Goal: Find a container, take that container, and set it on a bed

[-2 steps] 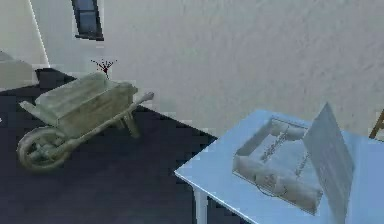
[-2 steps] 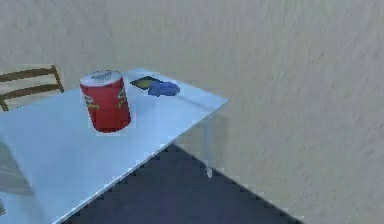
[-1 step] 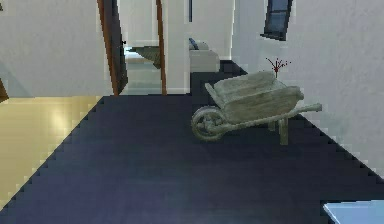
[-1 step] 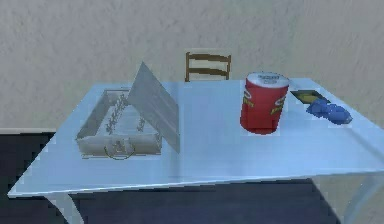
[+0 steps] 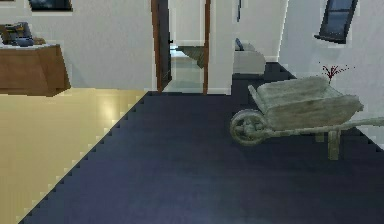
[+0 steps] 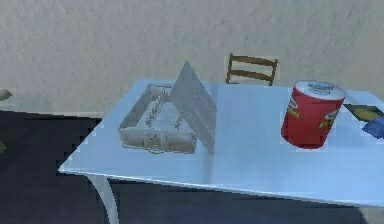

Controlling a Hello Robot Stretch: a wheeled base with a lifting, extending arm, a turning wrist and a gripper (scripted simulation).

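Note:
A red cylindrical can (image 6: pixel 313 114) with a white lid stands upright on a pale blue-white table (image 6: pixel 250 150), toward the arm side view's right. Left of it on the same table lies a grey open case (image 6: pixel 170 120), its lid tilted up.
A wooden chair back (image 6: pixel 251 68) rises behind the table against the wall. A small blue thing (image 6: pixel 376 127) lies at the table's right edge. In the forward view a wooden wheelbarrow (image 5: pixel 295 110) stands on dark carpet at right, an open doorway (image 5: pixel 185 45) lies ahead, and a wooden counter (image 5: pixel 30 65) sits far left.

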